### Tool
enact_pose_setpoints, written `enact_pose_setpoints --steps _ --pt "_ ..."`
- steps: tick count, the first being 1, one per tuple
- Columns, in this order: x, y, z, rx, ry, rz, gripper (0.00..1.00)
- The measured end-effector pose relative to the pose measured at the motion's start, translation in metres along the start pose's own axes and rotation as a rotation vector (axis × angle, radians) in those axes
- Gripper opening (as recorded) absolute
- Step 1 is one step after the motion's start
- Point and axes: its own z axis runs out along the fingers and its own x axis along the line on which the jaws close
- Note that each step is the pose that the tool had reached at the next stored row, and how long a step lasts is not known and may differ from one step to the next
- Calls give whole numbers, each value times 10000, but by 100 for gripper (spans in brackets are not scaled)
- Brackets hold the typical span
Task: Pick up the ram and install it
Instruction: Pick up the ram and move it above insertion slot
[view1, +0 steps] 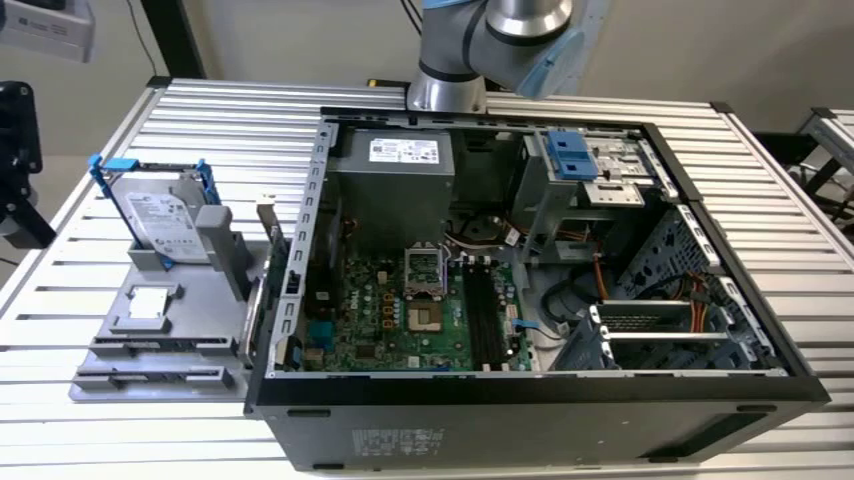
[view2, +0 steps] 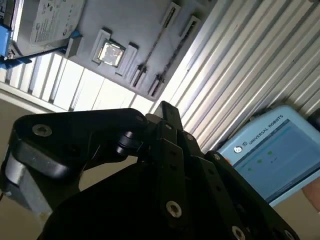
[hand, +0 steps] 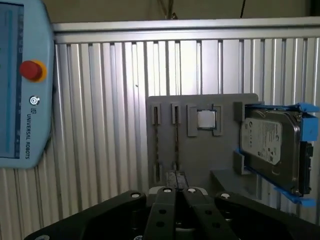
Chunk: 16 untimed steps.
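Finds the ram (hand: 176, 142) standing on edge in a slot of the grey holder (hand: 205, 155), near the hard drive (hand: 270, 145), outside the open computer case (view1: 534, 388). Shows the gripper (hand: 175, 190) clenched on nothing, well apart from that holder.

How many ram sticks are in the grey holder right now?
2. One ram stick stands on edge in the grey holder's outer slot; the second is in the next slot, nearer the square pocket. Others could sit hidden inside the computer case.
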Motion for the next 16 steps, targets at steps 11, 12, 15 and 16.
enact_pose_setpoints --steps 11,12,15,16 --pt "1 1 19 -18 112 -1366 0" --pt "1 1 20 -19 123 -1407 0" --pt "0 1 21 -22 138 -1635 0" --pt "0 1 22 -22 144 -1718 0"
